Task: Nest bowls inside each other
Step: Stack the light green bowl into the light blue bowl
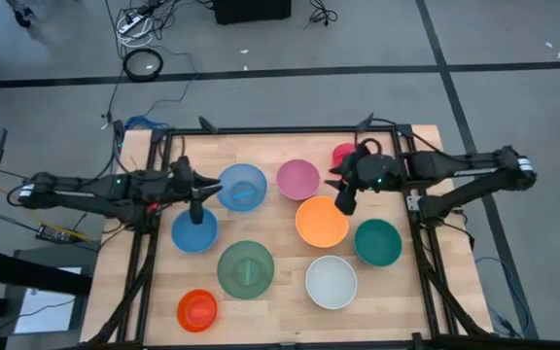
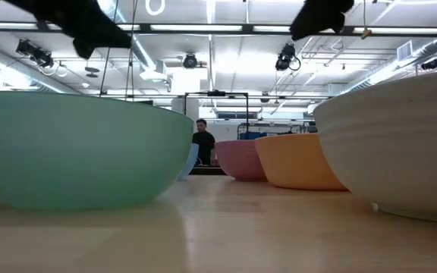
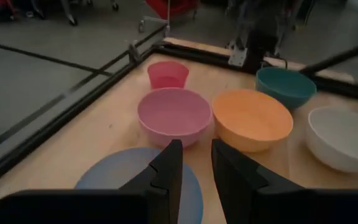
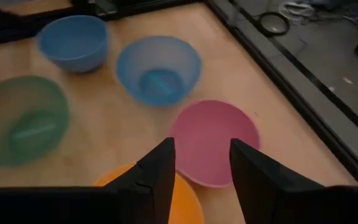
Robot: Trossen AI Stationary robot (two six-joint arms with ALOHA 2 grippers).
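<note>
Dark right fingers (image 4: 201, 180) stand apart, empty, over the orange bowl's (image 1: 321, 221) rim, pink bowl (image 1: 297, 179) at ten o'clock. Left fingers (image 3: 196, 177) are narrowly parted, empty, above the blue bowl (image 1: 194, 230). All bowls sit un-nested on the surface (image 1: 280, 297).

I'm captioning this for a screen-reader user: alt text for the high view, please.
Nine separate bowls sit un-nested on a wooden table; the left gripper hovers over the blue bowl, the right gripper over the orange bowl's edge.

The right arm hides part of the magenta bowl (image 1: 343, 153).
</note>
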